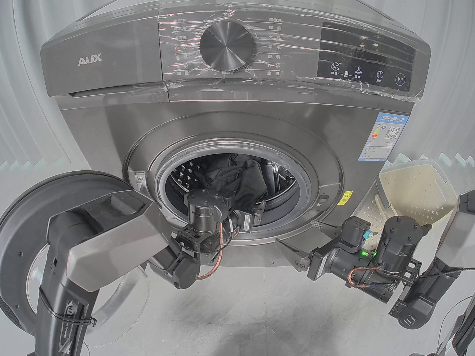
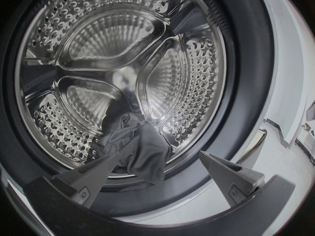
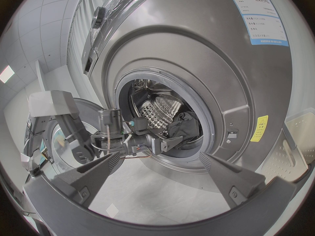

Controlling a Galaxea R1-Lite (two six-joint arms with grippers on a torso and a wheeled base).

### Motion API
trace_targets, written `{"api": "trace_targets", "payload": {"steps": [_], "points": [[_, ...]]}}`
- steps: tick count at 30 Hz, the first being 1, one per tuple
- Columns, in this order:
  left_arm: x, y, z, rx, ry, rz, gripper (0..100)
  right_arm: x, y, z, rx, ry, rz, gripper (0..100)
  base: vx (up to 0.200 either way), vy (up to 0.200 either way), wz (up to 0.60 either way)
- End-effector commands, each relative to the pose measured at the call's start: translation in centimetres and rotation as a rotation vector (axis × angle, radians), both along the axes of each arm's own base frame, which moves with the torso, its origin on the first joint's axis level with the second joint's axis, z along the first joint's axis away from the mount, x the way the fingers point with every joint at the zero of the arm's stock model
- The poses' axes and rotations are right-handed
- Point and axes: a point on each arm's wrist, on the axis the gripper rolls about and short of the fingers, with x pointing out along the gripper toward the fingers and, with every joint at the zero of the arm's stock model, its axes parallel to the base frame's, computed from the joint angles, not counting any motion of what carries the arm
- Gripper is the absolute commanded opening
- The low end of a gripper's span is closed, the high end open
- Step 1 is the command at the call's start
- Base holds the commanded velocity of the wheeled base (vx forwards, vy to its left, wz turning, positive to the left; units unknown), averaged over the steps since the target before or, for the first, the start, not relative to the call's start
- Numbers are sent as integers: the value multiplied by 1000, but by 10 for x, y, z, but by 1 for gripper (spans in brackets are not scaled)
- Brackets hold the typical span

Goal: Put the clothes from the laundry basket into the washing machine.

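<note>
Dark garment (image 2: 141,151) (in drum (image 2: 108,36)) just beyond left pincer (image 2: 158,155).

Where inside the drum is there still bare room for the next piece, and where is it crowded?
Bare: in the drum, the back wall and perforated sides beyond the dark garment. Crowded: the front lip, where the garment lies and the open left hand hovers.

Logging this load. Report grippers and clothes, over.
Left gripper open at mouth of drum. Right gripper open, empty, low before the washing machine. Dark garment inside drum, at front lip. Door swung wide; opening unobstructed.
</note>
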Motion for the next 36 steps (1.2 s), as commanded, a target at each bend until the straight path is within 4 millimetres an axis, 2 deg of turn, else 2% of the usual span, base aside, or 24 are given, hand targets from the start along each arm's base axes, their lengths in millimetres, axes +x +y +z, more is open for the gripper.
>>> {"api": "trace_targets", "payload": {"steps": [1, 12, 14, 16, 23, 26, 30, 34, 36], "points": [[-21, 5, 24, -15, -30, -20, 100, -2, 1, -1, -2, 5, 6, 100, 0, 0, 0], [-30, 10, 17, -13, -18, -20, 100, 0, 0, 0, 1, -1, 0, 100, 0, 0, 0], [-38, 11, 17, -18, -17, -30, 100, 0, -1, 0, 0, 0, -3, 100, 0, 0, 0], [-56, 11, 29, -27, -23, -56, 100, 0, -2, 0, 1, 1, -6, 100, 0, 0, 0], [-119, 24, 46, -84, 17, -132, 100, -3, -6, 3, 0, -5, -13, 100, 0, 0, 0], [-151, 39, 63, -113, 17, -161, 100, -7, -13, 12, 14, -28, -38, 100, 0, 0, 0], [-174, 61, 85, -155, -10, -163, 100, -15, -23, 20, 19, -41, -61, 100, 0, 0, 0], [-209, 93, 118, -216, -80, -158, 100, -17, -52, 35, 40, -87, -143, 100, 0, 0, 0], [-222, 104, 123, -231, -87, -162, 100, -21, -60, 41, 52, -103, -162, 100, 0, 0, 0]]}}
